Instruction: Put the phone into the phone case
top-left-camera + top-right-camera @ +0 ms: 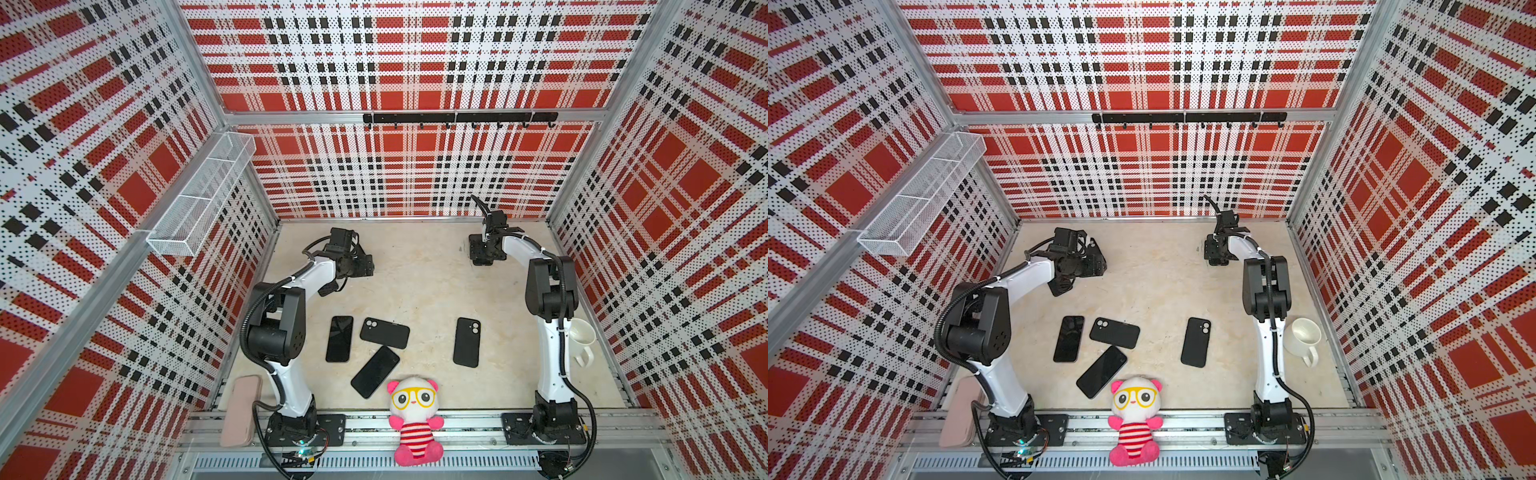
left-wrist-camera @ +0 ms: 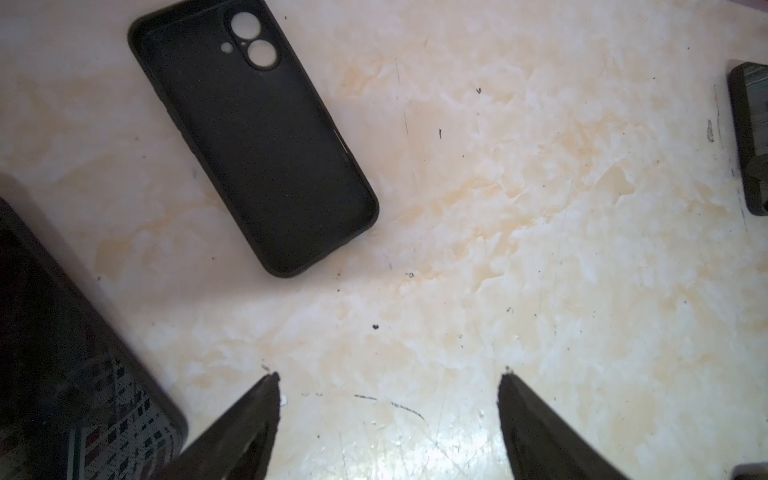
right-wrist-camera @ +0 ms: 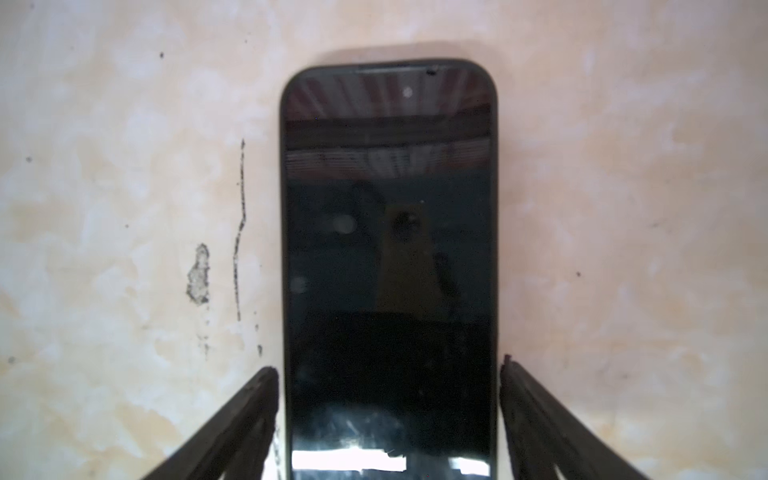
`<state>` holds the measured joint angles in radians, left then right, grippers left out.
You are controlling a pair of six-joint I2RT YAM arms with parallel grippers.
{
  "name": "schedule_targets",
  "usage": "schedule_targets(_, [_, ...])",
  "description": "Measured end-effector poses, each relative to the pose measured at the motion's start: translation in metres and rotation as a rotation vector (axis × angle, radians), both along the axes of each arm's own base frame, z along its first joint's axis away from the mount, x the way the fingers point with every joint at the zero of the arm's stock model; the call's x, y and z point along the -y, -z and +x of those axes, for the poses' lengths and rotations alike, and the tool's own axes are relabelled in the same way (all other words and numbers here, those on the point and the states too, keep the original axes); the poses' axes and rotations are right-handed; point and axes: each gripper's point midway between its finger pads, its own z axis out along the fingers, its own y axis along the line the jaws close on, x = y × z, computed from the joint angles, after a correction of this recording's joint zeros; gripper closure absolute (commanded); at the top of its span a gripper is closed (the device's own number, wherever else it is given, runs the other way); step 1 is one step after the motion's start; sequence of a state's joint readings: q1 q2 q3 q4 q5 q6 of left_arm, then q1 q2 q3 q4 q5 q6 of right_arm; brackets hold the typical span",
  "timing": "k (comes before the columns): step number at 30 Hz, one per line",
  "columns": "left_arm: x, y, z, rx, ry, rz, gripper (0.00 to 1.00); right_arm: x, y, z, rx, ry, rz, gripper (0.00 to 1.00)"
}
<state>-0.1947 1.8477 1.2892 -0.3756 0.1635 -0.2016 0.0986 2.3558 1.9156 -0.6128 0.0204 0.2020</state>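
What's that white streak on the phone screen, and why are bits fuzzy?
Right wrist view: white glare on the glossy phone, picture soft; left wrist view: fingertips blurred, phone case sharp; both top views: even light, plaid walls stretched toward the edges.

The walls (image 1: pixel 415 62) wore a red, white and black plaid, dotted all over. The desk (image 1: pixel 424 291) was cream, mottled with pale orange. The phones (image 1: pixel 339 338) and phone cases (image 1: pixel 466 342) were black (one screen mirrored the plaid). The plush toy (image 1: pixel 415 419) was white and pink, with yellow glasses and a red-and-white striped shirt. The mug (image 1: pixel 582 336) was white.
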Motion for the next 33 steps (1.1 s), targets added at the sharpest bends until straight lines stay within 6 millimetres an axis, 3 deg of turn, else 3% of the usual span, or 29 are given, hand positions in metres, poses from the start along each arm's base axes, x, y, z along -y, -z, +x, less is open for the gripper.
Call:
schedule_targets(3, [0.001, -0.004, -0.001, 0.011, 0.003, 0.009, 0.15, 0.002, -0.012, -0.007, 0.001, -0.005, -0.008, 0.05])
schedule_targets(6, [0.004, -0.008, -0.001, 0.019, 0.010, 0.014, 0.15, 0.005, -0.034, -0.031, -0.002, -0.007, -0.011, 0.11])
schedule_targets(11, [0.006, -0.009, -0.004, 0.021, 0.019, 0.034, 0.16, 0.006, -0.094, -0.099, 0.026, 0.012, -0.008, 0.25])
schedule_targets(14, [0.005, -0.009, -0.005, 0.025, 0.019, 0.057, 0.16, -0.002, -0.108, -0.146, 0.016, 0.013, -0.028, 0.31])
schedule_targets(17, [0.005, -0.010, -0.007, 0.025, 0.020, 0.077, 0.16, -0.025, -0.094, -0.195, -0.059, -0.032, -0.033, 0.37])
schedule_targets(24, [0.019, -0.020, -0.015, 0.044, 0.061, 0.108, 0.16, -0.052, -0.025, -0.291, -0.340, -0.076, -0.054, 0.42])
schedule_targets(28, [0.018, -0.021, -0.017, 0.043, 0.061, 0.120, 0.16, -0.060, 0.004, -0.321, -0.433, -0.072, -0.025, 0.49])
schedule_targets(33, [0.015, -0.020, -0.017, 0.039, 0.053, 0.129, 0.16, -0.065, 0.021, -0.327, -0.475, -0.044, 0.005, 0.59])
